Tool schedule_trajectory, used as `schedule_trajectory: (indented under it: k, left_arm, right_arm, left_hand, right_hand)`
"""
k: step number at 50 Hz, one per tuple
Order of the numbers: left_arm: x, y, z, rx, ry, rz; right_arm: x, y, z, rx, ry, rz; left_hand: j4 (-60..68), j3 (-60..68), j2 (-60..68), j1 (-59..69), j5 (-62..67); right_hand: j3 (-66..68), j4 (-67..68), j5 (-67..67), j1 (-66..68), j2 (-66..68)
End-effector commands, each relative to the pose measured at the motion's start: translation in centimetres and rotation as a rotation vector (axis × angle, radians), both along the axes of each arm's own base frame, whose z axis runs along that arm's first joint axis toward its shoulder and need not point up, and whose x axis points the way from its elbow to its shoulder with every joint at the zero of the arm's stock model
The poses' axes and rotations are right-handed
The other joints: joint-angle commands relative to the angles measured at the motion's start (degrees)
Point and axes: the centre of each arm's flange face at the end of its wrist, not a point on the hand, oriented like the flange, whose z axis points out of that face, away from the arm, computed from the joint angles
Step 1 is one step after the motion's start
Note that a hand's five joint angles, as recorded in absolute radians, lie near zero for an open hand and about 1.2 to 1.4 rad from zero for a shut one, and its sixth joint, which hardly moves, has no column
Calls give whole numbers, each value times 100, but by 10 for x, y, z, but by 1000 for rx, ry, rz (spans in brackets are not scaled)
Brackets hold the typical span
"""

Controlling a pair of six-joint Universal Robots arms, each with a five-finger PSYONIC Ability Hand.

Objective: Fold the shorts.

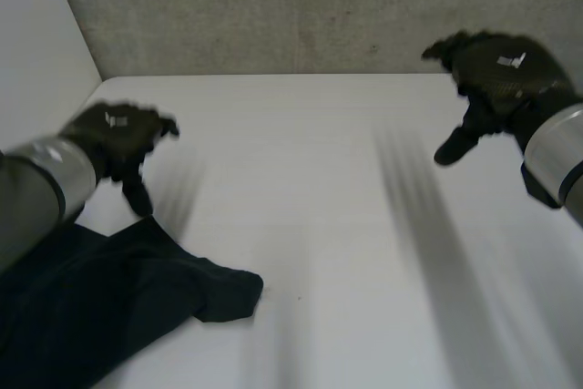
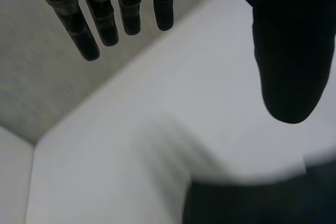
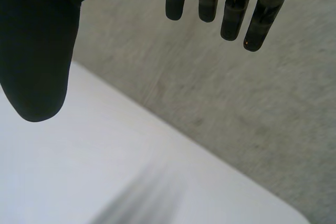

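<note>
The black shorts [image 1: 100, 302] lie crumpled at the table's near left corner, one leg end reaching toward the middle. My left hand [image 1: 118, 134] hovers just beyond the shorts' far edge, open, with its fingers [image 2: 105, 14] straight, its thumb apart, and nothing held. The left wrist view has a dark patch of the shorts [image 2: 262, 200] on the table under the thumb side. My right hand [image 1: 496, 70] is raised at the far right, well away from the shorts, open too, its fingers [image 3: 231, 14] straight and empty.
The white table [image 1: 346, 225] runs back to a grey concrete wall [image 1: 301, 6]. A white side panel [image 1: 36, 34] closes the far left. The table's rounded far corner [image 3: 294, 213] sits below my right hand.
</note>
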Motion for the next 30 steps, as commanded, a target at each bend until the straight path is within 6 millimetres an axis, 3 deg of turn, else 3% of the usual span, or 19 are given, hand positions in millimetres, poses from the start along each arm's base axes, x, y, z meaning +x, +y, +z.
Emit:
schedule_trajectory:
  k: [1,7,10,11,13,14,19,22,23,26,27,30]
  left_arm:
    - [29,4,-56,89,-241,22]
    - [44,-7,-82,85,-269,63]
    - [42,-10,-91,81,-269,60]
    - [37,-9,-94,81,-271,42]
    - [30,-6,-93,70,-270,17]
    - [19,-2,-90,51,-266,-19]
    - [-19,-5,-70,-55,-221,-106]
    - [-45,-20,-43,-159,-114,-96]
    - [-58,-29,-26,-209,-39,-72]
    - [-76,-37,-4,-269,63,-45]
    - [-94,-37,13,-306,151,-53]
    - [-116,-28,28,-329,252,-85]
  right_arm:
    - [-4,9,-37,76,110,20]
    - [-6,12,-56,105,127,19]
    - [-7,12,-61,104,126,18]
    - [-7,12,-61,102,127,18]
    - [-7,12,-62,96,125,16]
    - [-7,12,-63,96,125,16]
    - [-8,12,-63,97,125,16]
    - [-8,12,-62,93,124,15]
    - [-8,11,-62,92,124,13]
    - [-11,8,-61,90,122,-4]
    - [-15,4,-61,86,120,-22]
    - [-23,-4,-61,80,115,-58]
  left_hand:
    - [394,414,402,388,391]
    - [864,884,871,858,860]
    - [2442,2462,2450,2436,2438]
    - [4428,4449,4436,4423,4425]
    - [5735,5755,5743,5729,5732]
    - [6424,6444,6432,6418,6421]
    - [6431,6451,6439,6425,6428]
    - [6431,6451,6439,6425,6428]
    - [6431,6451,6439,6425,6428]
    - [6431,6451,6439,6425,6428]
    - [6431,6451,6439,6425,6428]
    - [6431,6451,6439,6425,6428]
  right_hand:
    - [-219,-353,-306,90,-97]
    - [-219,-353,-306,90,-97]
    - [-219,-353,-306,90,-97]
    - [-219,-353,-306,90,-97]
    - [-219,-353,-306,90,-97]
    - [-219,-353,-306,90,-97]
    - [-219,-353,-306,90,-97]
    - [-219,-353,-306,90,-97]
    - [-219,-353,-306,90,-97]
    - [-219,-353,-306,90,-97]
    - [-219,-353,-306,90,-97]
    - [-219,-353,-306,90,-97]
